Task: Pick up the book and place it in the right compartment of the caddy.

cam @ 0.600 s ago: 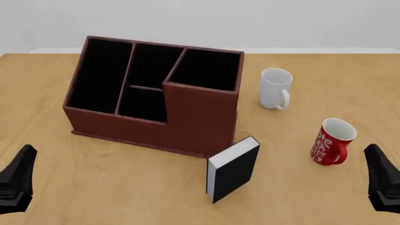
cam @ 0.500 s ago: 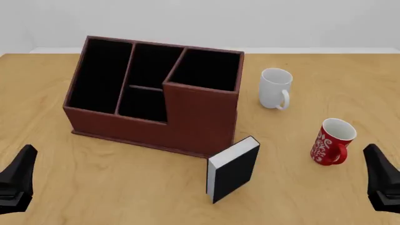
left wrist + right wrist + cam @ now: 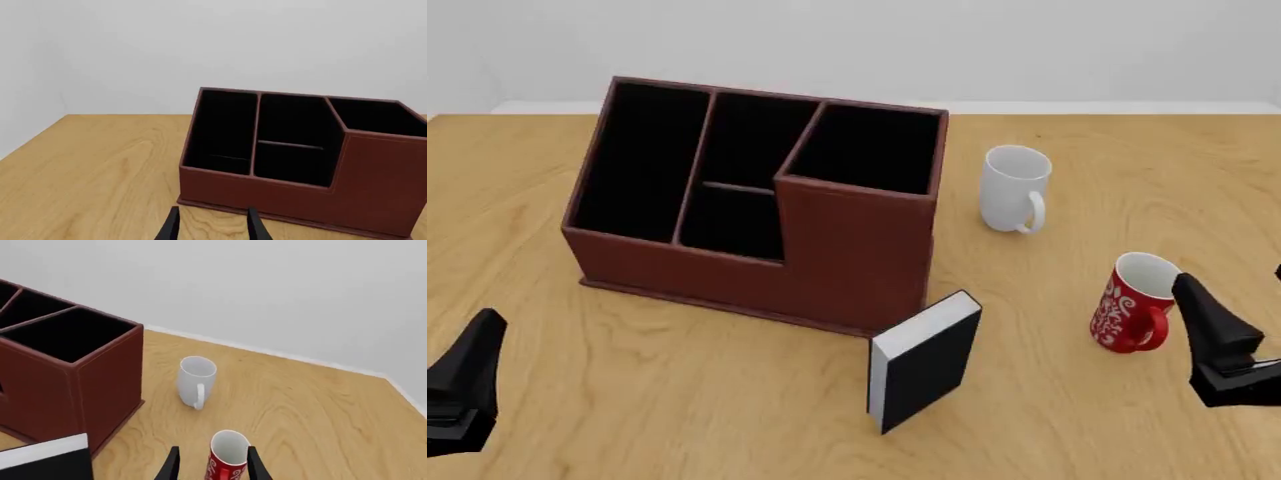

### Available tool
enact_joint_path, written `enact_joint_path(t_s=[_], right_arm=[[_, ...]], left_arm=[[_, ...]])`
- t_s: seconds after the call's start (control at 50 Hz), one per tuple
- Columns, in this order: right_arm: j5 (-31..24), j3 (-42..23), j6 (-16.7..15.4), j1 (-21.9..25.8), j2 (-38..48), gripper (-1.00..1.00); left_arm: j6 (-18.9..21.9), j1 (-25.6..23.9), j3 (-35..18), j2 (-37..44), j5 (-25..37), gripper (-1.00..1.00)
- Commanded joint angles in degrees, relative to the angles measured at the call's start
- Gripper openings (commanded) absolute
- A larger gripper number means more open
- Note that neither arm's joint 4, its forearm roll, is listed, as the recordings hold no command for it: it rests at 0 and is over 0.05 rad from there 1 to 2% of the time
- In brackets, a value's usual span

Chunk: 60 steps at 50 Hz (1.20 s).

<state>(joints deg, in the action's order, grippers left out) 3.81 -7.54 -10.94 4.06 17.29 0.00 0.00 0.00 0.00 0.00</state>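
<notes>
The book (image 3: 924,361) stands upright on the table (image 3: 694,400), just in front of the caddy (image 3: 761,210) near its front right corner, with its white page edges facing up; whether it touches the caddy wall I cannot tell. From the book, the right compartment (image 3: 870,148) lies at about 12 o'clock, the red patterned mug (image 3: 1134,303) at about 3 o'clock, and the white mug (image 3: 1014,190) at about 1 o'clock, well apart from both. The right compartment holds nothing visible inside its black lining. The left gripper (image 3: 212,227) hangs low at roughly 9 o'clock from the book, well clear of it, its fingers (image 3: 171,229) apart with only bare table between them, pointed toward the caddy's front wall. The right gripper (image 3: 212,467) sits just beside the red patterned mug, at about 3 o'clock from the book; its fingers (image 3: 256,467) are spread, and in the right wrist view the mug's rim appears between them, though contact cannot be judged. A corner of the book shows in that same view.
</notes>
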Motion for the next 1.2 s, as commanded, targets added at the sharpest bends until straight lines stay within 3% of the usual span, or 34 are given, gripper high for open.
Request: enact_joint_path(t_s=[0.02, 0.14, 0.3, 0.58, 0.64, 0.76, 0.8, 0.82, 0.86, 0.92, 1.0, 1.06, 1.2], right_arm=[[-0.30, -5.39, -8.50, 3.54, 10.55, 1.00], [-2.51, -10.04, -14.30, 5.32, 14.31, 1.00], [-5.30, -15.53, -18.29, 8.39, 18.99, 1.00], [-12.97, -25.39, -30.11, 15.59, 27.26, 1.00], [-16.46, -28.14, -30.60, 18.17, 29.71, 1.00], [-19.90, -30.88, -34.89, 20.98, 32.85, 1.00], [-21.62, -32.68, -34.60, 22.17, 33.54, 1.00], [-21.54, -32.48, -36.49, 21.95, 33.92, 1.00], [-22.95, -34.62, -36.18, 22.53, 34.52, 1.00], [-25.20, -36.72, -38.54, 23.34, 35.73, 1.00], [-28.04, -40.99, -39.42, 23.43, 37.92, 1.00], [-29.62, -41.77, -41.98, 23.98, 39.19, 1.00], [-34.37, -44.77, -44.05, 25.79, 42.18, 1.00]], left_arm=[[0.00, 0.00, 0.00, 0.00, 0.00, 1.00], [0.00, 0.00, 0.00, 0.00, 0.00, 1.00], [0.00, 0.00, 0.00, 0.00, 0.00, 1.00], [0.00, 0.00, 0.00, 0.00, 0.00, 1.00], [0.00, 0.00, 0.00, 0.00, 0.00, 1.00], [0.00, 0.00, 0.00, 0.00, 0.00, 1.00], [0.00, 0.00, 0.00, 0.00, 0.00, 1.00], [0.00, 0.00, 0.00, 0.00, 0.00, 1.00], [0.00, 0.00, 0.00, 0.00, 0.00, 1.00], [0.00, 0.00, 0.00, 0.00, 0.00, 1.00], [0.00, 0.00, 0.00, 0.00, 0.00, 1.00], [0.00, 0.00, 0.00, 0.00, 0.00, 1.00], [0.00, 0.00, 0.00, 0.00, 0.00, 1.00]])
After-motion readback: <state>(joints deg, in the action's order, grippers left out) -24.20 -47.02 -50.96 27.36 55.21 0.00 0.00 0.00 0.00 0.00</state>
